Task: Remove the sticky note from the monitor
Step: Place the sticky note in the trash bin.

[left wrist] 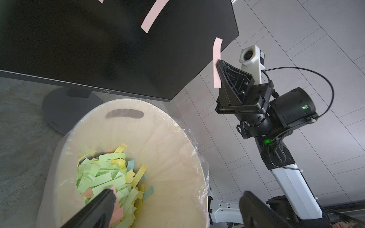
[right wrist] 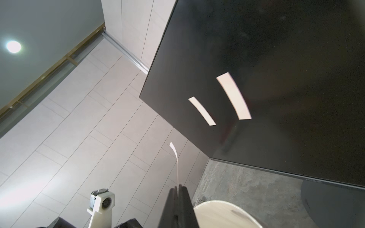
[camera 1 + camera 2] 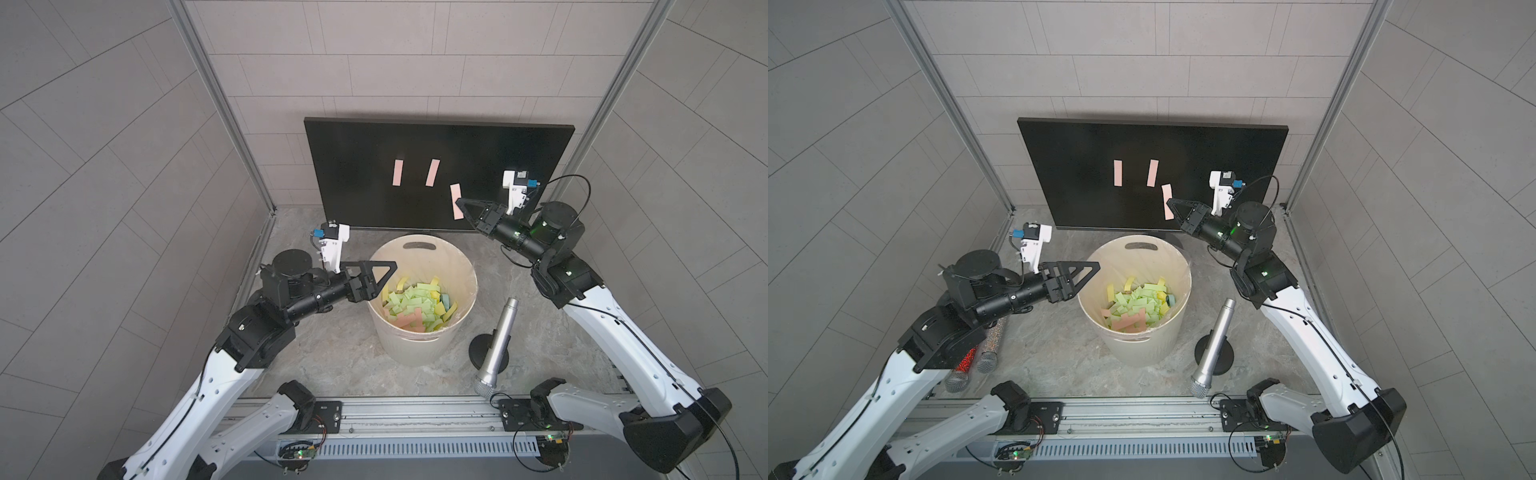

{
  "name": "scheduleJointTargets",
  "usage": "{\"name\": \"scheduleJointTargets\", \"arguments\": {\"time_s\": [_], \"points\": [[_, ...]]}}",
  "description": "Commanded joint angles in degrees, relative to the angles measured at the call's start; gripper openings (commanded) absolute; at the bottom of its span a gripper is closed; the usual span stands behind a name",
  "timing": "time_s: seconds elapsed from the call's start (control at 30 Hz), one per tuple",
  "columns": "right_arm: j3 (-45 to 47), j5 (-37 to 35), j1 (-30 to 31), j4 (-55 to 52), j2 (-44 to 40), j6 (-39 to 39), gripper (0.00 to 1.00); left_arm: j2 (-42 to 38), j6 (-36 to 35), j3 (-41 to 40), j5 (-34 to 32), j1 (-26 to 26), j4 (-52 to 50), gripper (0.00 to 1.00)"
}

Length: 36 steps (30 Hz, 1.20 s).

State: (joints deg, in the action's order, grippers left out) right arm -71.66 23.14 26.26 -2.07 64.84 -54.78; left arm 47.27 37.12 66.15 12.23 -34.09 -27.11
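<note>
Two arms, two claws.

Far left, two glitter mics (image 3: 990, 347) are lying on the worktop (image 3: 332, 353), partly hidden under the left arm. The left claw (image 1: 176, 195) is hanging released, jaws wide, over the left rim of the one bucket (image 3: 419, 351). The bucket is cream with a clear liner and is holding a heap of slips (image 3: 415, 307) in green, yellow, pink and blue. There are too many to count.

One monitor (image 3: 353, 166) is standing behind the bucket on a round foot, its screen dark. There are three pink notes in all. The left note (image 3: 398, 172) and middle note (image 3: 432, 172) are sticking to the screen, side by side. The third note (image 3: 456, 192) is sitting pinched at its middle in the right claw (image 3: 458, 202), which is clenched on it in front of the screen's lower right. The right wrist view is showing this strip edge-on and apart from the screen.

To the right of the bucket, one silver mic (image 3: 498, 340) is leaning across a round black stand (image 3: 478, 353), head toward the near rail (image 3: 415, 415).

The worktop is showing a grey, mottled, stone look. Grey tiled walls are closing in three sides. A left post (image 3: 223, 104) and a right post (image 3: 618, 83), both aluminium, are rising at the back corners. One round ceiling lamp (image 2: 13, 46) is glowing in the right wrist view.
</note>
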Motion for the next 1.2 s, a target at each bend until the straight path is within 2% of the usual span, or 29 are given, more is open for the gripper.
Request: {"name": "scheduleJointTargets", "arguments": {"time_s": [0.0, 0.2, 0.5, 0.6, 1.0, 1.17], "points": [[0.7, -4.0, 4.4, -4.4, -2.4, 5.5, 0.0, -0.4, 0.7, 0.5, -0.8, 0.4, -1.2, 1.0], [2.8, -8.4, 12.4, -8.6, -3.5, 9.5, 0.0, -1.0, 1.1, 0.5, -1.5, 0.4, -1.7, 1.0], [3.6, -12.8, 19.2, -15.1, -2.4, 11.8, 0.0, -2.0, 1.2, 0.7, -2.2, 0.5, -2.5, 1.0], [3.0, -13.6, 20.2, -17.8, -1.2, 12.0, 0.0, -2.0, 1.4, 0.8, -2.2, 0.6, -2.4, 1.0], [0.9, -14.2, 21.3, -21.0, 1.1, 12.9, 0.15, -0.5, 1.9, 1.9, -2.0, 0.7, -1.3, 1.0], [0.5, -14.8, 21.4, -21.7, 1.0, 13.4, 0.19, 0.3, 1.9, 2.2, -2.1, 0.8, -0.6, 1.0]]}}
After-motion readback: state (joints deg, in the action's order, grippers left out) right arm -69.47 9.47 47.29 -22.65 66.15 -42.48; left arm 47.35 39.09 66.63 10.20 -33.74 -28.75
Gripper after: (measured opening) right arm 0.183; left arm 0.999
